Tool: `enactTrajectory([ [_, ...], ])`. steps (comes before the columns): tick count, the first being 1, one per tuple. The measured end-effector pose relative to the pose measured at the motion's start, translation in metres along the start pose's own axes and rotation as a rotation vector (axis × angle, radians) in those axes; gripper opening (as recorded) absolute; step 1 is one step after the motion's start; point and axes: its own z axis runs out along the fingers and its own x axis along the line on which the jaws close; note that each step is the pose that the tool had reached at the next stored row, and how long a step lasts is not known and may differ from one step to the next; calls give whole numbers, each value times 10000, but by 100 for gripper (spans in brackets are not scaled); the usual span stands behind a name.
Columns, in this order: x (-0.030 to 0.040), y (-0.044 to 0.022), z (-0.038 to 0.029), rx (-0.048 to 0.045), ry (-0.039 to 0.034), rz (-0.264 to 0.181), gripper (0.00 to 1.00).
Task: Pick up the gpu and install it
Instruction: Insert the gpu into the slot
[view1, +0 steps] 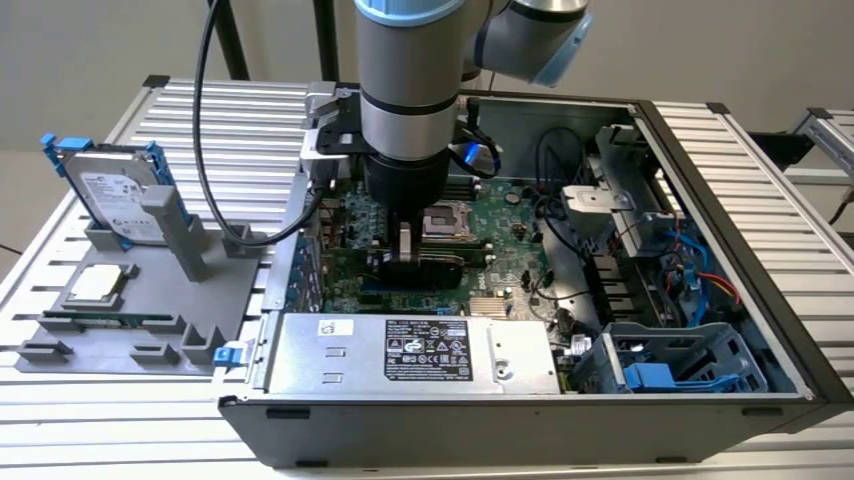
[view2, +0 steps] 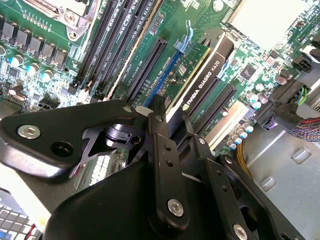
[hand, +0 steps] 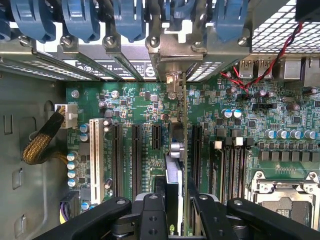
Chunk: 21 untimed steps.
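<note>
— How far along is the install?

— The pick-up looks done: the end effector (view2: 172, 117) grips the gpu (view2: 202, 80) edge-on inside the open computer case (view1: 721, 215), frame centre, over the motherboard (hand: 135, 107) slots. Whether it is seated, I cannot tell.

— And the card itself?

— Thin, upright: black shroud, green board, silver bracket toward the rear slots.

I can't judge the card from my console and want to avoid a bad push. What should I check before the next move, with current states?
1. Grip: gripper shut on the gpu: ok.
2. gpu upright, parallel to the neighbouring slots: ok.
3. Its bracket up among the slot covers: ok.
4. Bottom edge seated: cannot tell, hidden.
5. Braided cable apart from the gpu: ok.
</note>
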Motion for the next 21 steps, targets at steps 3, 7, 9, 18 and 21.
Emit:
enactTrajectory([
  [3,0,0,0,0,0,-1,0],
  [7,0,0,0,0,1,0,0],
  [9,0,0,-2,0,0,-1,0],
  [18,1,-7,-135,1,-3,1,0],
  [21,8,-64,-136,-28,0,2,0],
])
